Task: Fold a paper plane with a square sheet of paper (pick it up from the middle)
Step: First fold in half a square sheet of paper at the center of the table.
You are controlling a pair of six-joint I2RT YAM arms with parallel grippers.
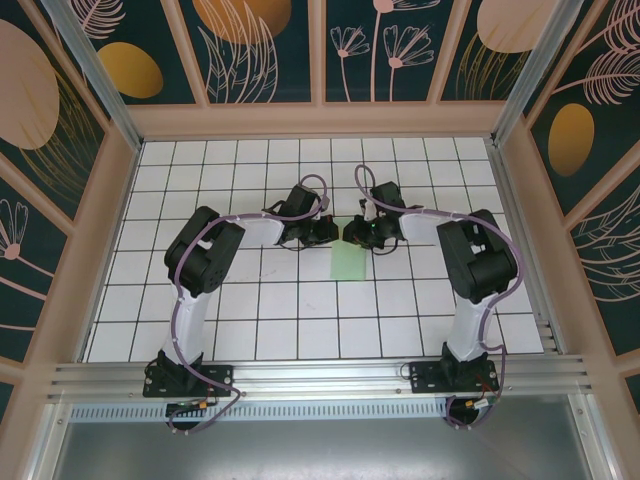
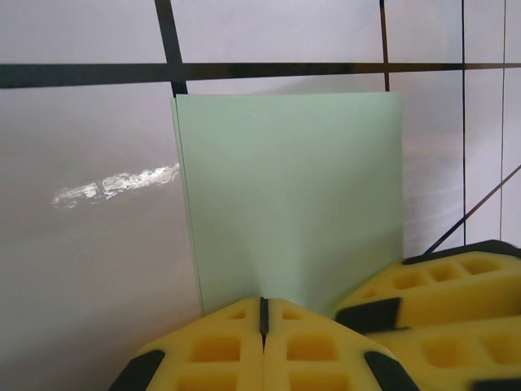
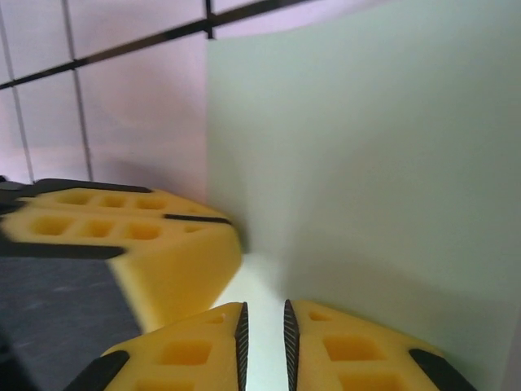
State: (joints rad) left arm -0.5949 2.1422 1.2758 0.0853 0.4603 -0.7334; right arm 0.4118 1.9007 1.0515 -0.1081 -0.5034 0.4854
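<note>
While shut, left jaws on paper (image 2: 293, 195).

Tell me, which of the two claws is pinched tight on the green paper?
The left gripper: its yellow fingers meet with no gap, pinching the paper at its edge. On the right gripper the fingers stand slightly apart.

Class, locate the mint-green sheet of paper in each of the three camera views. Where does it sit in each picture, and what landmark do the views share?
Top external: the sheet of paper is a small green patch at the middle of the table.
Left wrist: it stands in the centre, rising from the left gripper.
Right wrist: it covers the right half, above the right gripper.
Shared landmark: the table's black grid lines.
</note>
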